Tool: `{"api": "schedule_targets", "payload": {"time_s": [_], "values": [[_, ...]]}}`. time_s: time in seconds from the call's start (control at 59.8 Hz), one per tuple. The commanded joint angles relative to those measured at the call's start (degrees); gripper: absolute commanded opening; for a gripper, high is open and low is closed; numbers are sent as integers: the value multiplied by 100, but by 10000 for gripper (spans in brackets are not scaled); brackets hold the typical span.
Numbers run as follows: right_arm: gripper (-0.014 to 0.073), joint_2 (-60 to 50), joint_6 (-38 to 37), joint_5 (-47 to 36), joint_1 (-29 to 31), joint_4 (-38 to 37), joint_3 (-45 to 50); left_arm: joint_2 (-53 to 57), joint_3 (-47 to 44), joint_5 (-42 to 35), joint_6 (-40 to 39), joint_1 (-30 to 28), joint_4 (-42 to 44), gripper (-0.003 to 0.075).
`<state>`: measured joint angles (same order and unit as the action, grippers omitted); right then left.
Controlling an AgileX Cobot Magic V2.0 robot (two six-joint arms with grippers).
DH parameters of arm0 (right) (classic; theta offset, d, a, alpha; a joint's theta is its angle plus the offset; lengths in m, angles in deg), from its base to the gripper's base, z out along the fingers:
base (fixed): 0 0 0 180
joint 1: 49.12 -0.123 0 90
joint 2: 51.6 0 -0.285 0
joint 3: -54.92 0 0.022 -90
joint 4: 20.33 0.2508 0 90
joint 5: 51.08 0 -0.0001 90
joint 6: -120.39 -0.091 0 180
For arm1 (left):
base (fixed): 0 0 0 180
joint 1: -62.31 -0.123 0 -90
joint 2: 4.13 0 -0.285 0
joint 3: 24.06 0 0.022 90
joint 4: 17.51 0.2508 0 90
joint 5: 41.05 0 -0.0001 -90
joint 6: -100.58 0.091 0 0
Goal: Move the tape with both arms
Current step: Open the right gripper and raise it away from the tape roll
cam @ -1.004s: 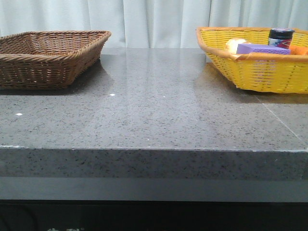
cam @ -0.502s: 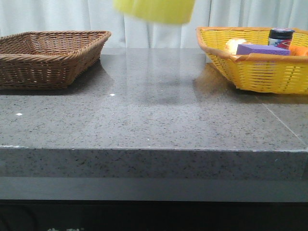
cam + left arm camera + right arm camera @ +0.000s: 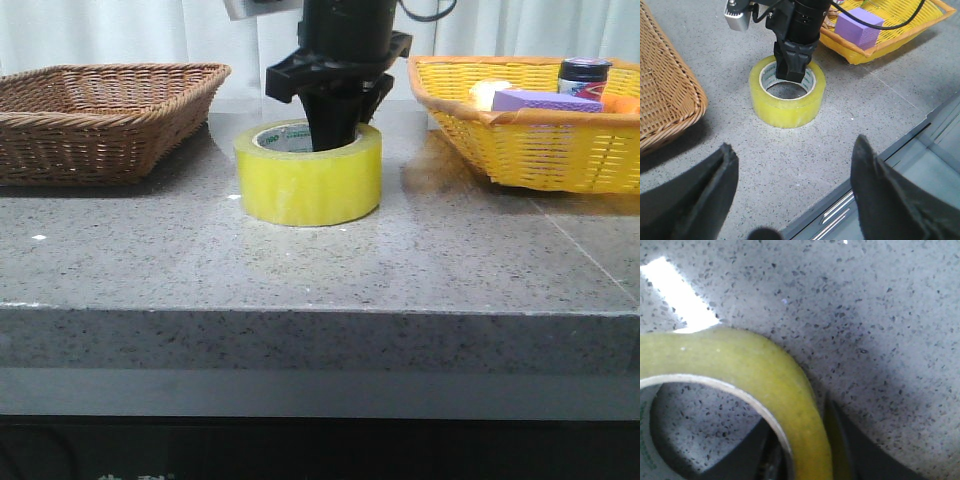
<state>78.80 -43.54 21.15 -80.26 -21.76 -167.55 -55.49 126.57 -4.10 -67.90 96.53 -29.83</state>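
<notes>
Tape (image 3: 308,185): flat on worktop (image 3: 320,260), axis upright; right hand (image 3: 335,128) clamps its wall (left hand (image 3: 792,192) released, nearby).

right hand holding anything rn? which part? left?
The right hand grips the tape roll by its wall on the far side, one finger inside the core and one outside. The roll sits on the table. The left hand is open, empty.

Green lettering runs around the white inner core of the tape (image 3: 787,98), too small to read.
</notes>
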Motion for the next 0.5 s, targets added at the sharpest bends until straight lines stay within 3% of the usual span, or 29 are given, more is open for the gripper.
{"api": "schedule_targets", "payload": {"time_s": [0.0, 0.184, 0.485], "values": [[246, -409, -19, -194, 15, -49, -198, -3, 194, -397, -24, 40, -106, 471], [443, -454, -113, -232, 26, -49, -408, -3, 194, -397, -24, 40, -106, 471], [447, -1176, -163, -364, 44, 628, -739, -3, 194, -397, -24, 40, -106, 471]]}}
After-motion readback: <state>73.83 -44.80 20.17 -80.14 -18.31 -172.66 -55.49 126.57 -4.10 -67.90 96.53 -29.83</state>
